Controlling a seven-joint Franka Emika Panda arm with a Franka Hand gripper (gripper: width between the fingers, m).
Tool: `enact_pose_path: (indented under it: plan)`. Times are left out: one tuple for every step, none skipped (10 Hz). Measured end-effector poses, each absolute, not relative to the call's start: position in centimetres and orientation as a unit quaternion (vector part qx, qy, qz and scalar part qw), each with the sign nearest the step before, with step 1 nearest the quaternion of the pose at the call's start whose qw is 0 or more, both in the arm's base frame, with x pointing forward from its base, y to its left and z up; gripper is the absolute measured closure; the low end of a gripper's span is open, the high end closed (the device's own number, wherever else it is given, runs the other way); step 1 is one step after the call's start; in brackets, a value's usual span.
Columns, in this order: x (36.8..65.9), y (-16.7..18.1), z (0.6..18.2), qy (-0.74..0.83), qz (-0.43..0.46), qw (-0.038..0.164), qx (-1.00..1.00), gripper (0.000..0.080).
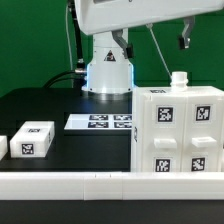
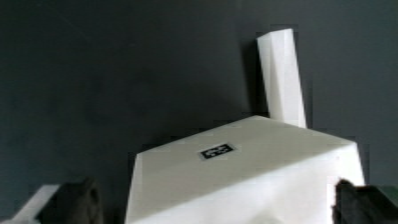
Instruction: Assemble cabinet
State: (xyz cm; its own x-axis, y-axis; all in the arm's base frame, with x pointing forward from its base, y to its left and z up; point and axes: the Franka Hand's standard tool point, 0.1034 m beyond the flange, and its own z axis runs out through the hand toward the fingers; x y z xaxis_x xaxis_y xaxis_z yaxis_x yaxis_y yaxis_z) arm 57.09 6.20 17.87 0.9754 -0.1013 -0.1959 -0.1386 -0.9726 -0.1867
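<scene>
The cabinet (image 1: 180,130) is a large white box with several black-and-white tags, standing at the exterior view's right, with a small white knob (image 1: 179,79) on its top. My gripper (image 1: 183,38) hangs high above it, near the frame's top edge. In the wrist view the cabinet (image 2: 249,165) fills the space below and between my two dark fingertips (image 2: 71,200), and one tag (image 2: 217,152) shows on it. My gripper (image 2: 217,208) is open and holds nothing; the jaws stand wide apart, clear of the cabinet.
A small white block with several tags lies at the exterior view's left, with another (image 1: 3,147) cut off by the edge. The marker board (image 1: 100,122) lies before the robot base (image 1: 108,75). A white rail (image 1: 100,185) runs along the front. A white strip (image 2: 278,75) shows in the wrist view.
</scene>
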Motion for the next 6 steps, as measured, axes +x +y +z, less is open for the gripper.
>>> enact_pose_path:
  plan:
    - [57.1,6.2,17.8,0.061,0.094,0.101,-0.989,0.0151]
    - [57.1,6.2,17.7,0.062,0.094,0.101,-0.989,0.0151]
    - [57.2,6.0,17.3,0.053,0.087,0.102,-0.99,0.0151]
    - [56.9,5.2,15.9,0.044,0.077,0.1,-0.991,0.0151]
    - [56.2,3.9,15.1,0.026,0.077,0.101,-0.992,0.0151]
    - [55.6,1.3,13.4,0.001,0.06,0.096,-0.994,0.0151]
